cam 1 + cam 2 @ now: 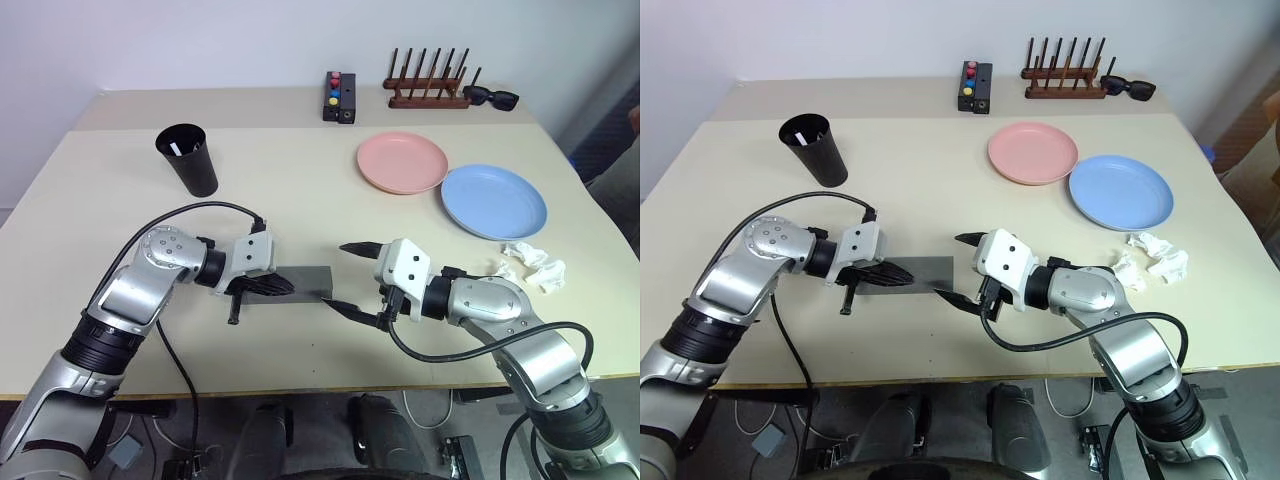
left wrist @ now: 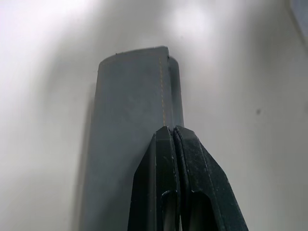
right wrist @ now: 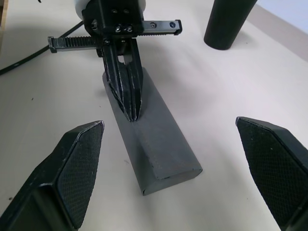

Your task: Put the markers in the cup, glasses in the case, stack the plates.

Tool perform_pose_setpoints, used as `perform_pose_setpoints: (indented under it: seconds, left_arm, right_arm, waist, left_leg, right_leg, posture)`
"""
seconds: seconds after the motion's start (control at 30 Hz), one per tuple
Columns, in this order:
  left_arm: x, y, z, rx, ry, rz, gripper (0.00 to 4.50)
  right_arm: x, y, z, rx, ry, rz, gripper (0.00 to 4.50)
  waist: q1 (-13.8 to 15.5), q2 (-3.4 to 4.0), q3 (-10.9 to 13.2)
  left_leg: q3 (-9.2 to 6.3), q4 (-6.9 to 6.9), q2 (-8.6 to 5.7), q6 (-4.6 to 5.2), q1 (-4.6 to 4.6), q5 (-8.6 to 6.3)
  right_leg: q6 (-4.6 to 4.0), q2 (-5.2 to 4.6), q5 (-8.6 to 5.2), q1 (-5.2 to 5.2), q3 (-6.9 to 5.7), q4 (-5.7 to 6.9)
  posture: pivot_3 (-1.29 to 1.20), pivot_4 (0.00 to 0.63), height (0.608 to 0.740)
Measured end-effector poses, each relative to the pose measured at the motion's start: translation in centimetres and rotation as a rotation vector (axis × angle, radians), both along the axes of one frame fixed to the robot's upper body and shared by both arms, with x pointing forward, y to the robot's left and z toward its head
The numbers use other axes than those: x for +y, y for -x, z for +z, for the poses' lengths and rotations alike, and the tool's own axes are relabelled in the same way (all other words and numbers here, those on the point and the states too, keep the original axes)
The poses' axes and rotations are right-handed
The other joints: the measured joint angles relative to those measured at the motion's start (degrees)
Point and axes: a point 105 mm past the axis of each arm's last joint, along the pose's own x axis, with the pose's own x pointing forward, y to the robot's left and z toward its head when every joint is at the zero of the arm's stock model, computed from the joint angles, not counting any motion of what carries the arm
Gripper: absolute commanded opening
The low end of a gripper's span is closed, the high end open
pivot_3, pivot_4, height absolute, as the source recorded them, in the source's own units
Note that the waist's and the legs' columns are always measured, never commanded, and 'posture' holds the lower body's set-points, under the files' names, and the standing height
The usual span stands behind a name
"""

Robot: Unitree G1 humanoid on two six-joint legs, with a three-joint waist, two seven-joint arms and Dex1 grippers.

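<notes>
Resting lengthwise on the cream worktop (image 1: 300, 190) near its front edge, the grey felt-like case (image 1: 300, 283) lies closed between the two arms. The left gripper (image 1: 283, 286) has its jaws pressed together, and their tips are over about the middle of the case; in the left wrist view the two black fingers (image 2: 166, 183) meet flat against each other over the stitched seam of the case. The right gripper (image 1: 352, 281) has its jaws spread wide apart, gripping nothing, with one fingertip above and one below the right end of the case; whether the lower tip touches the case cannot be told. In the right wrist view the case lies between these two ribbed pads (image 3: 79, 163), pointing away toward the other gripper.

The tall black cup (image 1: 188, 158) stands upright toward the back left of the worktop, well apart from the case, with something pale showing inside its rim. The salmon pink plate (image 1: 401, 162) lies toward the back right, and the light blue plate (image 1: 494, 201) lies just beside it, nearer the right edge; the two are side by side, not stacked. A crumpled white tissue (image 1: 530, 262) lies in front of the blue plate. Along the back stand a small black box with coloured buttons (image 1: 340, 97), a wooden peg rack (image 1: 428, 84) and black sunglasses (image 1: 490, 97) beside the rack.
</notes>
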Motion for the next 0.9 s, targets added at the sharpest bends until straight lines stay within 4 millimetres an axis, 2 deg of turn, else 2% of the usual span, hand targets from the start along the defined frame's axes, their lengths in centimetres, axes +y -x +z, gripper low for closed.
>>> perform_pose_setpoints:
  seconds: [0.3, 0.4, 0.47, 0.63, 0.73, 0.9]
  left_arm:
    - [0.4, -1.3, 5.3, -0.026, 0.145, 0.036, 0.02]
    - [1.6, -3.3, 7.2, -0.09, 0.169, 0.129, 0.02]
    - [3.3, -4.2, 7.7, -0.135, 0.141, 0.192, 0.02]
    - [6.5, -4.5, 7.0, -0.176, 0.048, 0.244, 0.02]
    - [7.7, -4.5, 5.9, -0.159, 0.058, 0.291, 0.02]
    - [9.1, -3.4, 3.5, -0.11, 0.082, 0.327, 0.02]
  right_arm:
    - [-0.5, -0.6, -0.3, 0.003, 0.02, -0.002, 4.5]
    - [-1.0, -1.1, -0.1, -0.015, 0.033, -0.014, 4.5]
    - [-1.3, -1.5, 0.0, -0.026, 0.036, -0.023, 4.5]
    - [-2.7, -3.4, -0.3, -0.058, 0.098, -0.085, 4.5]
    - [-4.1, -5.9, -0.4, -0.093, 0.142, -0.168, 4.5]
    - [-6.9, -9.9, -0.8, -0.131, 0.208, -0.299, 4.5]
  waist:
    - [-0.25, -0.01, 0.03]
    - [-0.24, -0.02, 0.03]
    - [-0.51, -0.01, 0.03]
    - [-0.38, 0.0, 0.04]
    - [-0.37, 0.01, 0.05]
    - [-0.4, -0.01, 0.06]
  left_leg:
    - [0.0, -0.04, 0.0, 0.0, -0.02, 0.0]
    - [0.0, -0.04, -0.02, 0.0, -0.01, 0.0]
    - [0.04, -0.1, -0.02, 0.0, -0.01, 0.0]
    - [0.06, -0.16, -0.01, 0.0, -0.04, 0.0]
    - [0.12, -0.15, -0.02, 0.0, -0.03, 0.0]
    - [0.11, -0.21, 0.0, 0.0, -0.09, 0.0]
  right_leg:
    - [-0.01, 0.0, 0.0, -0.04, -0.01, -0.02]
    - [0.0, 0.01, 0.0, -0.04, -0.01, -0.03]
    - [0.0, 0.01, 0.0, -0.08, 0.02, -0.03]
    - [-0.01, -0.01, 0.0, -0.13, 0.02, -0.04]
    - [-0.01, -0.07, 0.0, -0.12, 0.04, -0.05]
    - [-0.01, -0.06, 0.01, -0.2, 0.03, -0.04]
  posture:
    - [0.0, 0.15, 0.735]
    - [0.0, 0.15, 0.735]
    - [0.0, 0.15, 0.735]
    - [0.0, 0.15, 0.735]
    - [0.0, 0.15, 0.735]
    - [0.0, 0.15, 0.735]
